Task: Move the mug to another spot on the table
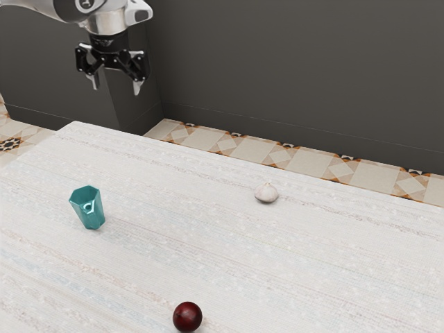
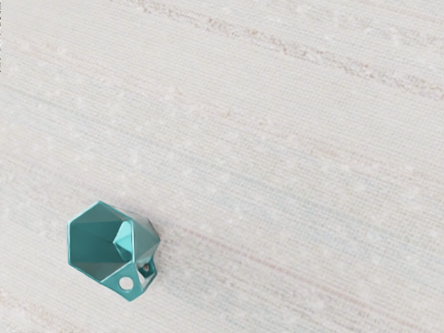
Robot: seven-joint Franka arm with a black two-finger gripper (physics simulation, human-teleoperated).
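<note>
The end effector (image 1: 116, 82) hangs high above the far side of the tabletop (image 1: 291, 263), its two fingers spread apart and holding nothing. The mug (image 1: 87, 207) stands upright below it, a faceted teal cup toward the exterior view's left, well apart from the fingers. In the wrist view the mug (image 2: 111, 248) is seen from above, mouth open to the camera, with its small handle (image 2: 128, 282) jutting from one side.

Beyond the mug, a pale garlic bulb (image 1: 266, 193) lies well off toward the exterior view's right, and a dark red round fruit (image 1: 187, 316) sits near the front edge; neither is close to the mug.

This looks like the approach step, with no grasp begun. The next move calls for bringing the hand down over the mug, lining the open fingers across its rim or wall, clear of the handle, before closing.
</note>
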